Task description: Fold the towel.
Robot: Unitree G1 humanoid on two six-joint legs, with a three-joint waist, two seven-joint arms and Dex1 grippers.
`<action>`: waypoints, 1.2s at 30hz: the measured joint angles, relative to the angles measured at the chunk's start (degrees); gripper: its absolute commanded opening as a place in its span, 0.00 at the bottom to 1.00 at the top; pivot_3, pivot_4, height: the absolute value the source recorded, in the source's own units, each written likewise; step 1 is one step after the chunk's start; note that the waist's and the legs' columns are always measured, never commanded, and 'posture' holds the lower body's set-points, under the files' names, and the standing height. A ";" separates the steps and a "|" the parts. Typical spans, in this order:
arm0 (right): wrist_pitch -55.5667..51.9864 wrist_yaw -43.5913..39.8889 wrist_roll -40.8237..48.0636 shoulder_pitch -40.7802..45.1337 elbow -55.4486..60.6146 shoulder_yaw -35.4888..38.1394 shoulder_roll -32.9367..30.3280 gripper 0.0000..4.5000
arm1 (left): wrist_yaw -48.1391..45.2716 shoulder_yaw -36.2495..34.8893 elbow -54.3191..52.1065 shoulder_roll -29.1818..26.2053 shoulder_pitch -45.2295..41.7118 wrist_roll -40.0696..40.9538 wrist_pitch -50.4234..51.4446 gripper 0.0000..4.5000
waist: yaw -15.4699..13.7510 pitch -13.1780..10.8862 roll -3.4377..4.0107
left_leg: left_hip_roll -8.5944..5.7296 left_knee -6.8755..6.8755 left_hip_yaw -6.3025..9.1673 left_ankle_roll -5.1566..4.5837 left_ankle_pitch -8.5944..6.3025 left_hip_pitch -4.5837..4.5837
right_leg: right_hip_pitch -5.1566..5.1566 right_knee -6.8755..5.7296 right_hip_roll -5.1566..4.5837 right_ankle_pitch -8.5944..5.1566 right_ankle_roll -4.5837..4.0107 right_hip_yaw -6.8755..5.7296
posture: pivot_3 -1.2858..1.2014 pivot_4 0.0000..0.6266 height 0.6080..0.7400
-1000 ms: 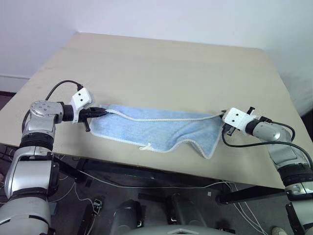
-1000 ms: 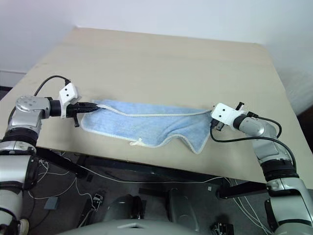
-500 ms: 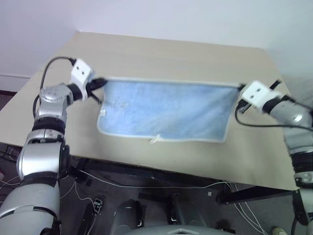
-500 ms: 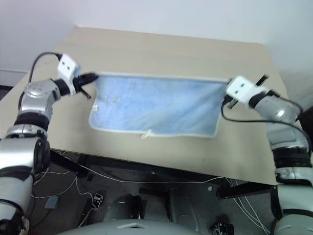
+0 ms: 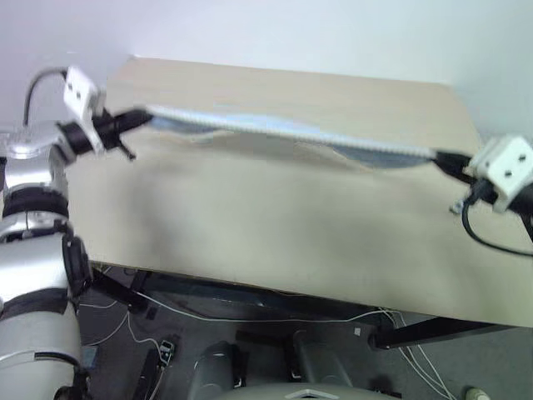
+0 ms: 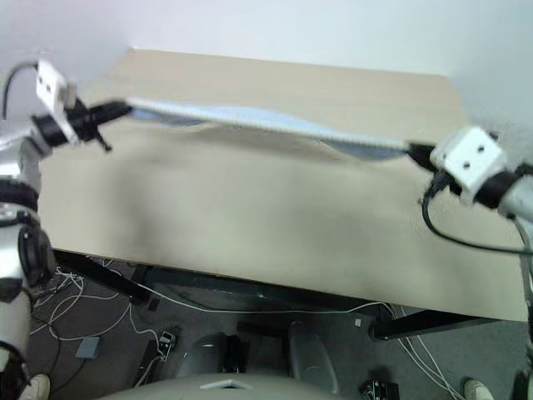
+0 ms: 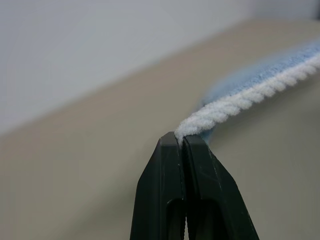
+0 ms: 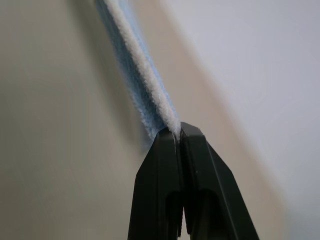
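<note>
We are raising the light blue terry-cloth towel (image 5: 283, 132) off the tan wooden table (image 5: 275, 233), both arms climbing, stretching it taut and nearly edge-on.

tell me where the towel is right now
In the eye views the towel hangs stretched above the table, pinched at its left end by the left end effector and at its right end by the right end effector.

Silver-grey jointed arms, white boxy wrist housings, looping black cables — slim black two-fingered tools.
</note>
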State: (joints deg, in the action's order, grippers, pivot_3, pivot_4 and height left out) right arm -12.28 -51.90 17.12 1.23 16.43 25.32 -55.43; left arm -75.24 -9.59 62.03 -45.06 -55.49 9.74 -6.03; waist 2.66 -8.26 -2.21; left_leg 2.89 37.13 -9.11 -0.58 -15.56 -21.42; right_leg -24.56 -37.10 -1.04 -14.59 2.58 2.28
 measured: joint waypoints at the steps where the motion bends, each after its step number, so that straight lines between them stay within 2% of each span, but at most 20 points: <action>1: -1.59 -1.45 1.58 -2.92 1.87 1.32 0.04 0.01 | -2.04 0.25 -0.76 -0.14 2.59 0.15 1.23 0.00 | -0.03 0.00 0.00 | 0.00 0.00 0.01 -0.01 -0.01 -0.04 | -0.03 0.01 -0.01 0.00 0.00 0.00 | 0.52 0.24 0.86; 4: -4.99 -4.83 5.20 -9.04 6.30 4.89 0.11 0.01 | -6.29 1.01 -5.02 -1.75 8.62 0.71 4.61 0.00 | -0.06 -0.02 -0.11 | 0.00 0.00 0.05 -0.06 -0.04 -0.09 | -0.05 0.04 -0.02 0.00 0.00 -0.01 | 0.52 0.24 0.86; 8: -8.62 -10.02 8.86 -15.66 8.75 8.51 -0.01 0.01 | -11.43 1.06 -18.10 -5.68 18.12 3.53 11.95 0.00 | -0.16 0.03 -0.16 | -0.01 0.02 0.09 -0.08 -0.10 -0.03 | 0.01 0.04 -0.11 -0.09 -0.15 -0.01 | 0.52 0.24 0.86; 12: -9.76 -12.12 9.45 -14.90 7.01 8.64 -1.59 0.01 | -11.65 1.07 -24.49 -6.30 21.63 4.83 16.78 0.00 | -0.24 0.03 -0.17 | -0.04 0.10 0.10 -0.12 -0.12 -0.03 | 0.04 0.05 -0.15 -0.13 -0.24 -0.01 | 0.52 0.24 0.86; 14: -8.74 -11.36 7.92 -10.20 3.96 5.48 -2.06 0.01 | -9.29 1.75 -24.61 -5.99 20.72 4.15 16.33 0.00 | -0.08 0.08 -0.25 | -0.04 0.10 0.10 -0.13 -0.13 0.02 | 0.07 0.05 -0.15 -0.13 -0.25 0.00 | 0.52 0.24 0.86; 17: -6.80 -9.01 4.21 -3.69 -1.54 -0.63 -2.07 0.01 | -3.89 3.39 -21.46 -3.87 16.54 1.51 13.85 0.00 | -0.28 0.09 -0.25 | -0.07 0.09 0.10 -0.14 -0.13 -0.03 | 0.02 0.05 -0.15 -0.13 -0.26 -0.01 | 0.52 0.24 0.86; 22: -3.06 -4.12 -3.22 8.57 -12.74 -11.96 -0.20 0.01 | 8.81 7.67 -8.71 2.78 6.75 -5.45 7.00 0.00 | -0.38 0.09 -0.26 | -0.12 0.11 0.06 -0.20 -0.16 -0.14 | -0.06 0.07 -0.16 -0.11 -0.22 0.01 | 0.52 0.24 0.86; 29: 0.59 -1.25 -9.16 13.59 -23.87 -19.96 3.45 0.01 | 20.12 11.46 4.81 8.82 -0.42 -12.42 -0.67 0.00 | -0.22 0.07 -0.25 | -0.11 0.10 0.01 -0.21 -0.16 -0.19 | -0.13 0.03 -0.15 -0.01 -0.03 0.00 | 0.52 0.24 0.86; 30: 0.82 -1.23 -9.29 13.64 -24.25 -20.11 3.59 0.11 | 21.19 11.67 5.88 9.20 -1.00 -13.07 -1.33 0.11 | -0.18 0.07 -0.24 | -0.11 0.10 0.00 -0.21 -0.16 -0.18 | -0.13 0.02 -0.15 -0.01 -0.03 0.00 | 0.52 0.24 0.86; 31: 0.87 -1.11 -9.35 13.70 -24.42 -20.12 3.85 0.16 | 22.22 11.72 6.84 9.58 -1.45 -13.50 -2.12 0.16 | -0.16 0.07 -0.24 | -0.11 0.11 0.00 -0.20 -0.16 -0.16 | -0.12 0.02 -0.15 0.00 -0.03 0.00 | 0.52 0.24 0.86; 36: 0.68 0.79 -9.41 13.65 -24.45 -20.05 4.86 0.53 | 26.36 11.57 9.74 11.52 -2.75 -14.33 -3.48 0.54 | -0.22 0.07 -0.24 | -0.11 0.11 0.00 -0.20 -0.16 -0.17 | -0.12 0.01 -0.15 0.00 -0.01 0.00 | 0.52 0.24 0.86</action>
State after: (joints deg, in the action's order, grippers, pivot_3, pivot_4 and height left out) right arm -11.61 -51.12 7.71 14.89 -8.02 5.27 -50.57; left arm -48.88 1.98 71.78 -33.54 -58.24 -4.59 -9.51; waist 2.44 -8.19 -2.45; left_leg 2.78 37.23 -9.11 -0.78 -15.72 -21.59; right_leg -24.68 -37.09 -1.19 -14.59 2.56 2.28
